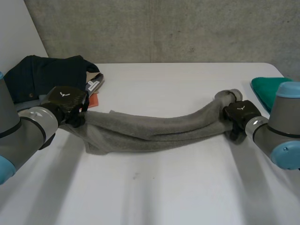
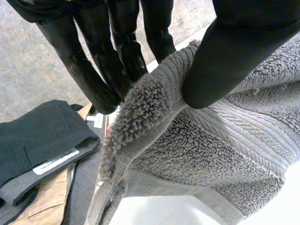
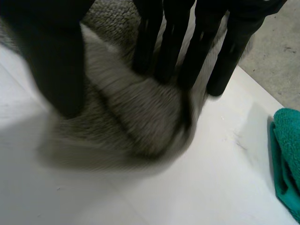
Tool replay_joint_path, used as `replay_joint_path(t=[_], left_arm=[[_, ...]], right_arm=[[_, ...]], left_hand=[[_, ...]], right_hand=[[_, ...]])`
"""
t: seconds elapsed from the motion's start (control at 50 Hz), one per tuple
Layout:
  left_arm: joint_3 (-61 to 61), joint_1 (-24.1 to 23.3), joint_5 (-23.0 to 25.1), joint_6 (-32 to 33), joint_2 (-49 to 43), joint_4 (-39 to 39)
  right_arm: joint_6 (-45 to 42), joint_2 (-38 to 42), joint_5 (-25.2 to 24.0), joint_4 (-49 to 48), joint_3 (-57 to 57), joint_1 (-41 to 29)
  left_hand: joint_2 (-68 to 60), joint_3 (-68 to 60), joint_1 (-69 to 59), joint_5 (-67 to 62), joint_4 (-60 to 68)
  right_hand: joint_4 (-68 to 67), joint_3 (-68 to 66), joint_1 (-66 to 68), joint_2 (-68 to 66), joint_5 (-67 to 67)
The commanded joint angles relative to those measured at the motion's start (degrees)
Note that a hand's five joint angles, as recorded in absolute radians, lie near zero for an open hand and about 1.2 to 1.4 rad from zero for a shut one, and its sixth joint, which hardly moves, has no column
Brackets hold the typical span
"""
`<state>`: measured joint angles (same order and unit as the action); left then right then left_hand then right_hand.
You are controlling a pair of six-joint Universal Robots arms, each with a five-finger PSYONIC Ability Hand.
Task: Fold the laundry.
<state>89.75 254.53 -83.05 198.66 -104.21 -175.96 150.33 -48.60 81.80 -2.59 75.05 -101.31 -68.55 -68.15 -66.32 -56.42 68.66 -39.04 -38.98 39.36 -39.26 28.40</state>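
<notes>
A grey towel (image 1: pixel 154 129) lies bunched into a long roll across the white table (image 1: pixel 164 187), stretched between my two hands. My left hand (image 1: pixel 65 101) holds its left end: in the left wrist view the thumb (image 2: pixel 220 61) pinches the towel's edge (image 2: pixel 140 108) against the fingers. My right hand (image 1: pixel 240 115) is on the right end, just short of the tip that sticks out past it. In the right wrist view its fingers (image 3: pixel 173 37) and thumb sit on either side of the bunched towel (image 3: pixel 136 122) and close round it.
A pile of dark clothes (image 1: pixel 42 75) lies at the back left, right behind my left hand, with a beige garment (image 2: pixel 47 201) and labels under it. A teal cloth (image 1: pixel 265 89) lies at the right edge, beside my right hand.
</notes>
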Motion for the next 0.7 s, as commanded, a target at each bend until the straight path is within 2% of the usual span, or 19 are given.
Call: replay_joint_path(t=[0.02,0.1,0.18,0.26,0.3,0.36,0.44,0.58,0.7], left_arm=[[0.08,0.53,0.00,0.06,-0.02,0.00],[-0.01,1.06,0.09,0.15,0.24,0.00],[-0.53,1.85,0.44,0.33,0.41,0.17],[-1.33,2.73,0.96,1.29,0.68,1.31],[-1.68,2.81,1.67,2.78,0.77,3.16],[-2.81,2.20,2.19,6.11,0.33,6.75],[-4.75,0.97,1.67,11.03,-3.60,11.32],[-14.84,-0.87,-2.11,13.95,-14.07,13.18],[-33.38,-2.90,-8.60,14.04,-19.88,11.17]], right_arm=[[-0.39,2.98,1.61,-0.31,-4.90,0.41],[-1.27,-0.43,3.72,1.09,-4.91,1.37],[-1.88,-9.39,2.93,6.00,-3.24,2.87],[-6.26,-15.91,-0.84,19.09,-3.68,5.07],[-11.01,-17.76,-2.60,28.92,-5.17,6.56],[-17.41,-17.76,-2.70,42.34,-6.84,7.53],[-23.31,-14.61,-1.65,51.35,-8.77,7.53],[-23.85,-6.17,2.66,46.72,-13.78,5.95],[-21.58,-0.80,5.65,34.78,-28.35,3.31]], left_hand=[[-11.45,-11.85,-13.68,-13.58,11.34],[-11.45,-11.85,-13.68,-13.58,11.34],[-11.45,-11.85,-13.68,-13.58,11.34],[-11.45,-11.85,-13.68,-13.58,11.34],[-11.45,-11.85,-13.68,-13.58,11.34],[-11.45,-11.85,-13.68,-13.58,11.34],[-11.45,-11.85,-13.68,-13.58,11.34],[-11.45,-11.85,-13.68,-13.58,11.34],[-11.45,-11.85,-13.68,-13.58,11.34]], right_hand=[[-40.96,-41.02,40.64,-40.74,41.60],[-40.96,-41.02,40.64,-40.74,41.60],[-40.96,-41.02,40.64,-40.74,41.60],[-40.96,-41.02,40.64,-40.74,41.60],[-40.96,-41.02,40.64,-40.74,41.60],[-40.96,-41.02,40.64,-40.74,41.60],[-40.96,-41.02,40.64,-40.74,41.60],[-40.96,-41.02,40.64,-40.74,41.60],[-40.96,-41.02,40.64,-40.74,41.60]])
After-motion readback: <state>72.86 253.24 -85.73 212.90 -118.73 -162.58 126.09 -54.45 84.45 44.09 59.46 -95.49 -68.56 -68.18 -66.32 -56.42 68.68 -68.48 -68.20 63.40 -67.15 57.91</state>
